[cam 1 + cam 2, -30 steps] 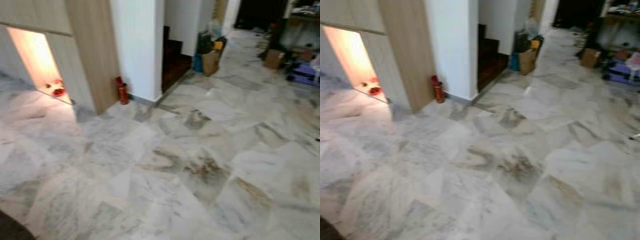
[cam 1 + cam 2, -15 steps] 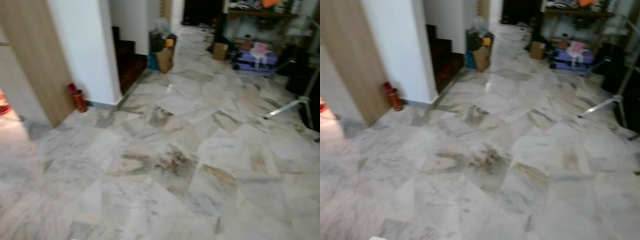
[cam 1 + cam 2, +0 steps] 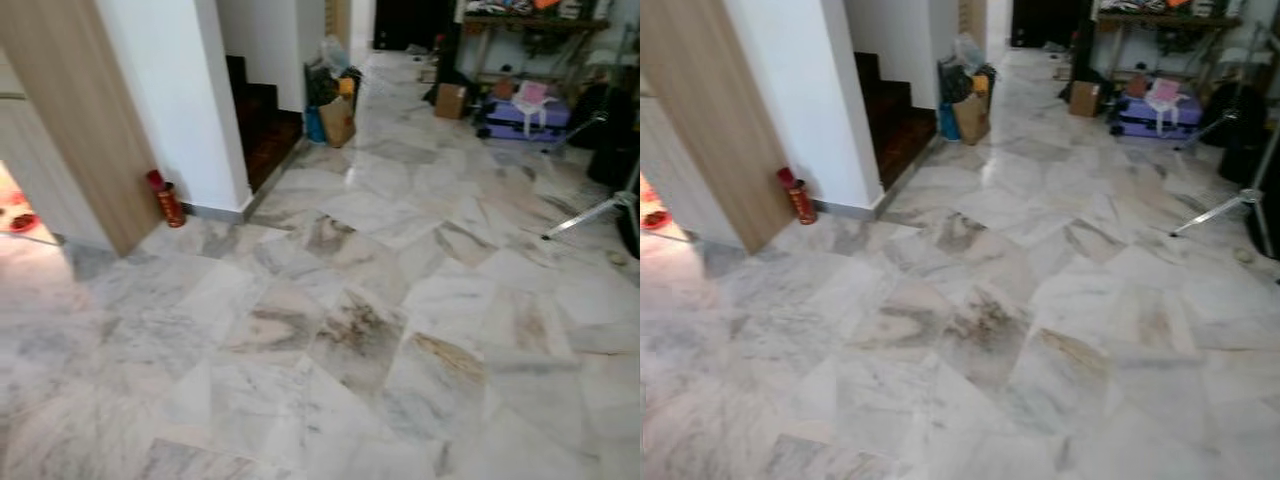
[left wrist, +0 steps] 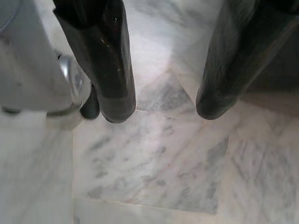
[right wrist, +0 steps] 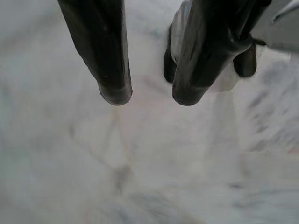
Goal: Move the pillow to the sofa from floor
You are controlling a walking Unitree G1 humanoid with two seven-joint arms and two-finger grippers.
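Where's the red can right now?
Head views: the red can stands on the floor at the left, against the base of the white wall, beside the wood panel and left of the stairs.

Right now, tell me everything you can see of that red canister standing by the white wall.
The red canister is a small upright cylinder, red with a darker band near its upper part, perhaps metal. It stands on the marble floor at the foot of the white wall, close beside the wooden panel. Nothing rests on it. Blur hides any label, so what it is stays uncertain.
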